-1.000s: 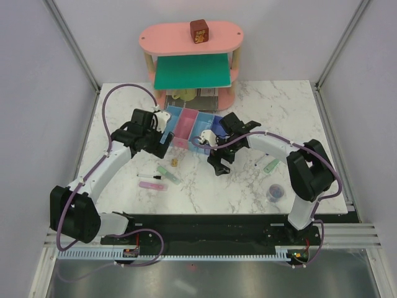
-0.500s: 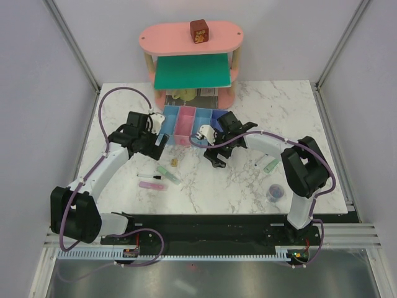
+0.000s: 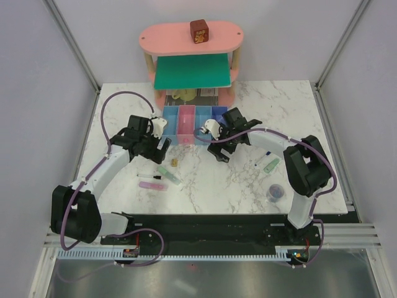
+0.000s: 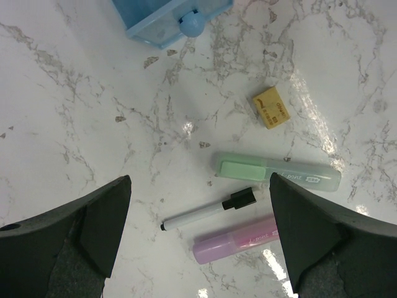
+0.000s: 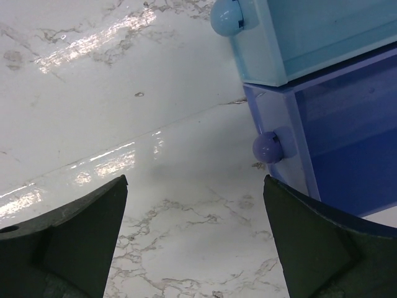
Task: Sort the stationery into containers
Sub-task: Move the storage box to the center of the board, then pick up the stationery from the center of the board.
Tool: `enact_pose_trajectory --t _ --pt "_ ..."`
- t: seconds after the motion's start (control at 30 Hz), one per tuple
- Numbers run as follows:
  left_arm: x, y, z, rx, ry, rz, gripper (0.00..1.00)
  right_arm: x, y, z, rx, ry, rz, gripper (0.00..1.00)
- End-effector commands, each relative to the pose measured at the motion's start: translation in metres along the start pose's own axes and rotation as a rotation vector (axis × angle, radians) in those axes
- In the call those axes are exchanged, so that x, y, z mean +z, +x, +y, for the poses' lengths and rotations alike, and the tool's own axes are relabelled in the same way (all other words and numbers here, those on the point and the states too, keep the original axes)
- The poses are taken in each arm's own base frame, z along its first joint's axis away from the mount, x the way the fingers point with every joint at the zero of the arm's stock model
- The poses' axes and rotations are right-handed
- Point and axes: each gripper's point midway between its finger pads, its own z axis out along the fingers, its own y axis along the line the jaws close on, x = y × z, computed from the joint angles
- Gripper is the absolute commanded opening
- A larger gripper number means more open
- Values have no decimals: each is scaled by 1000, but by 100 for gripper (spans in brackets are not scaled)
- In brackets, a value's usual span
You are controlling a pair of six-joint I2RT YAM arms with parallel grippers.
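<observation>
The four joined bins (image 3: 192, 120), light blue, pink, blue and violet-blue, stand in a row in front of the shelf. My left gripper (image 3: 162, 144) is open and empty just near-left of them, above a mint-green marker (image 4: 279, 172), a thin pen with a black cap (image 4: 208, 211), a pink marker (image 4: 239, 239) and a yellow cube (image 4: 272, 107). My right gripper (image 3: 218, 151) is open and empty over bare table, just near the blue bin (image 5: 322, 31) and the violet-blue bin (image 5: 347, 136). A blue-capped pen (image 3: 260, 160), a second mint marker (image 3: 271, 165) and a purple-grey roll (image 3: 275, 192) lie to the right.
The pink and green shelf unit (image 3: 192, 62) stands at the back, with a dark red cube (image 3: 199, 31) on top. Grey walls close the table on the left, right and back. The light blue bin's corner and knob (image 4: 190, 23) show in the left wrist view.
The row of bins has turned square and shifted back toward the shelf. My right gripper moved back with it; my left gripper drew a little toward the near side.
</observation>
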Motion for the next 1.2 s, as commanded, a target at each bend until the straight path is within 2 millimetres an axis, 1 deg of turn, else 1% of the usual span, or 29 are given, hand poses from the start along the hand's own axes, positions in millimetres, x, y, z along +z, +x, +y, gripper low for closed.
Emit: enact_pose_trajectory --t 0.0,0.03,0.1,0.13,0.2,0.23,0.3,0.33,0.4,0.47,0.5,0.53,0.57,0.6,0.63,0.7,0.73,0.8,0.83,0.87,0.93,0.97,1.03,1.07,1.13,1.17 --pt "12 -7 -12 8 72 -46 100 -33 -33 -7 -3 41 -84 98" --pt "20 -3 -13 -1 76 -23 100 -45 -39 -6 -8 52 -104 98" --pt "28 -5 -15 -22 79 -23 98 -56 -38 0 -6 51 -104 98" --pt "35 -1 -17 -27 84 -7 98 -69 -41 2 -13 61 -122 98" --pt "43 -4 -24 -11 88 -4 97 -77 -29 13 -21 50 -95 98" --pt "49 -2 -26 -2 84 10 97 -90 -29 15 -39 67 -106 98" --pt "56 -3 -33 28 73 10 96 -102 -12 22 -79 87 -66 98" --pt "59 -3 -34 36 68 15 96 -107 -7 23 -90 100 -54 98" --pt "67 -3 -39 51 65 26 96 -119 3 22 -105 139 -37 98" --pt "75 0 -43 54 63 49 96 -129 10 14 -85 169 -29 98" --pt "77 -4 -44 56 65 45 95 -134 11 12 -75 176 -35 98" --pt "78 -6 -46 57 66 45 95 -137 15 9 -67 179 -31 98" --pt "79 -6 -49 54 74 48 95 -140 22 4 -45 189 -23 98" --pt "81 -5 -51 55 77 53 94 -140 30 2 -30 192 -11 98" --pt "82 -7 -52 57 79 52 93 -142 38 -5 -11 205 -4 98" --pt "86 -3 -57 67 88 66 92 -139 51 -9 18 199 8 98" --pt "88 -2 -58 69 89 70 91 -140 56 -15 41 209 9 98" --pt "93 1 -60 73 89 80 88 -138 62 -16 62 199 10 98" --pt "94 1 -61 74 93 81 86 -139 65 -18 72 205 11 98" --pt "95 0 -62 75 95 81 81 -140 67 -19 72 209 11 98" --pt "98 0 -64 74 101 88 78 -140 74 -21 78 218 22 98" --pt "98 0 -66 78 105 87 73 -141 78 -22 79 221 29 98" --pt "100 0 -68 84 108 90 66 -139 93 -25 86 227 54 98" --pt "99 0 -69 86 111 90 58 -138 98 -26 92 227 62 98" --pt "99 0 -70 87 111 91 48 -135 114 -27 106 219 92 98" --pt "99 1 -71 89 113 91 38 -130 124 -24 115 207 112 98"
